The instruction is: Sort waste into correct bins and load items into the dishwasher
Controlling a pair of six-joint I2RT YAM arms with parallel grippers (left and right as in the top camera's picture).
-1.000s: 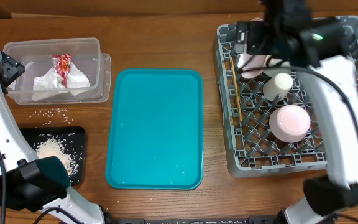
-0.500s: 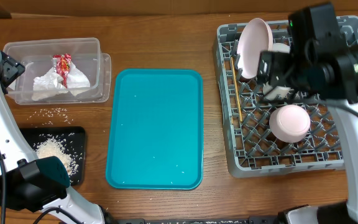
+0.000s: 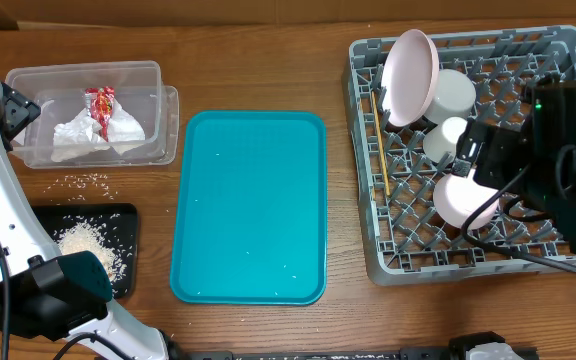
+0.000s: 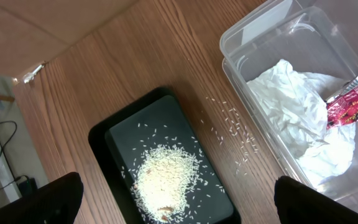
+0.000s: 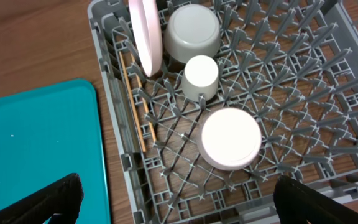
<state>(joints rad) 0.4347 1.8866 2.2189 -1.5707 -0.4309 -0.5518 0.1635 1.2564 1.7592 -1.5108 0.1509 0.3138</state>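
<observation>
Four dishes sit in the dish rack [image 3: 488, 240], at 3 o'clock from the teal tray [image 3: 250, 205]. The pink plate [image 3: 411, 75] stands on edge at the rack's 11 o'clock, with the white bowl [image 3: 451, 92] just beside it. The small cup [image 3: 446, 138] is at the bowl's 6 o'clock, and the pink bowl [image 3: 463, 197] lies mouth-down near centre. Chopsticks [image 3: 379, 140] lie along the rack's 9 o'clock edge.

Clear tub [image 3: 28, 80], 10 o'clock of teal tray: napkin [image 3: 93, 132] and wrapper [image 3: 101, 102] inside. Black tray [image 3: 53, 213], 8 o'clock: rice heap [image 3: 88, 243].

Right gripper [image 5: 176, 186]: fingers wide apart, empty, above the rack. Left gripper [image 4: 176, 186]: likewise spread, empty, over black tray and tub.

Judgement: loading looks complete. What is left is the loose grains [image 3: 86, 181] on the wood between tub and black tray. These are too fine to pinch, so the next move likely calls for the left arm to sweep them toward the black tray.
</observation>
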